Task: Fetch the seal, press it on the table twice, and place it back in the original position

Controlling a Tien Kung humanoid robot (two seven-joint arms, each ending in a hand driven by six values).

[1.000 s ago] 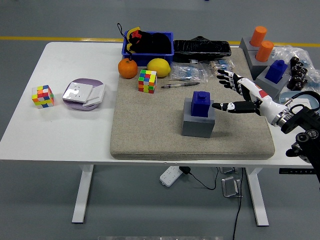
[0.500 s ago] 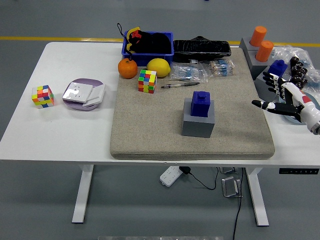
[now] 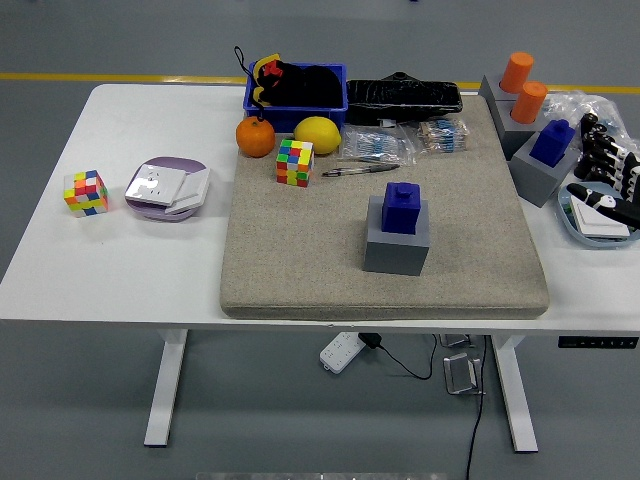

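Blue seal (image 3: 404, 207) sits on its grey base (image 3: 397, 246) mid-mat; I see my right hand (image 3: 612, 185) at the desk's (image 3: 120, 270) right edge, fingers spread, holding nothing.

Rough beige cloth mat (image 3: 300, 250), smooth white table (image 3: 120, 270), glossy blue plastic seal (image 3: 404, 208)

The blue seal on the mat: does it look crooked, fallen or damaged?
No. The blue seal stands upright on its grey base in the middle of the mat, intact and squarely seated. Nothing stands out.
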